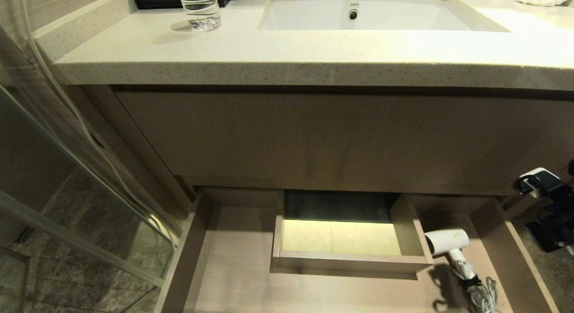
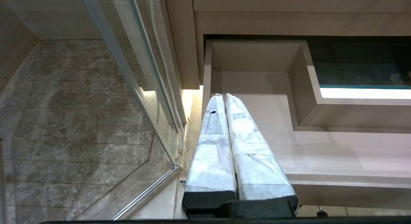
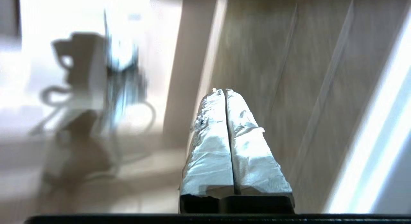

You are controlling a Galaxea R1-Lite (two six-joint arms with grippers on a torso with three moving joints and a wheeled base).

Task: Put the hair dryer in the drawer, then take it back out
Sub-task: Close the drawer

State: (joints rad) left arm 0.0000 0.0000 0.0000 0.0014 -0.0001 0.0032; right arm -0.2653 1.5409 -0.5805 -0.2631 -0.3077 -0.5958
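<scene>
Vanity drawer (image 1: 233, 277), right tool (image 3: 224, 90) closed, empty

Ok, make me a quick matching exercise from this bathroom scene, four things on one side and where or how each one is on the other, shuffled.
Things:
1. hair dryer
2. clear bottle
3. drawer
4. right gripper

Places or states:
A. pulled open below the vanity
B. standing on the countertop left of the sink
C. lying in the drawer's right part
D. fingers shut, holding nothing

Pairs: 1-C, 2-B, 3-A, 4-D
</scene>
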